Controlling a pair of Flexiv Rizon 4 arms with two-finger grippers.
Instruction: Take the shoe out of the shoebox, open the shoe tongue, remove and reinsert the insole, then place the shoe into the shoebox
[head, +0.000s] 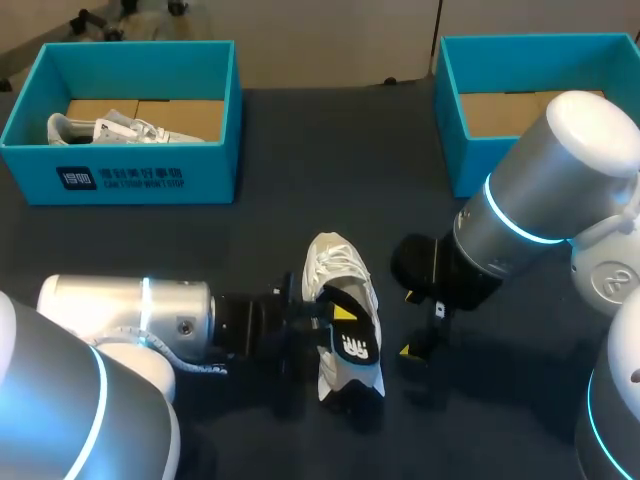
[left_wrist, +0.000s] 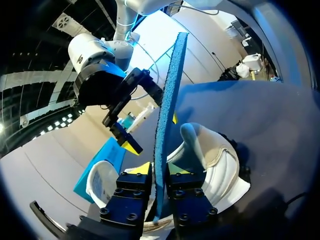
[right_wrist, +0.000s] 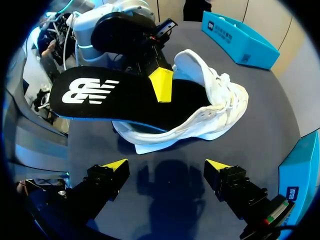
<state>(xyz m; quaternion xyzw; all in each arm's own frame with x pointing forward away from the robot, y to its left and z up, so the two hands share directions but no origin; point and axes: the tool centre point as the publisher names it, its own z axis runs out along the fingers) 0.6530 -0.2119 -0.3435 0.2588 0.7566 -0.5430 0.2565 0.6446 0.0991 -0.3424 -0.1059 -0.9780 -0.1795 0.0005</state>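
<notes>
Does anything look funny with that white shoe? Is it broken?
Nothing looks broken. The odd bit is the black insole, sticking halfway out of the white shoe on the table instead of lying flat inside. The left gripper is pinching it; the right gripper hangs open nearby.

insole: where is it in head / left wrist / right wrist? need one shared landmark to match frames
Head view: insole, black, near the table's middle, partly out of the white shoe, gripped by the left claw.
Left wrist view: insole edge-on, blue, between that claw's fingers.
Right wrist view: insole, logo side showing, ahead of the open right claw.
Shared landmark: the white shoe, in all three.
</notes>
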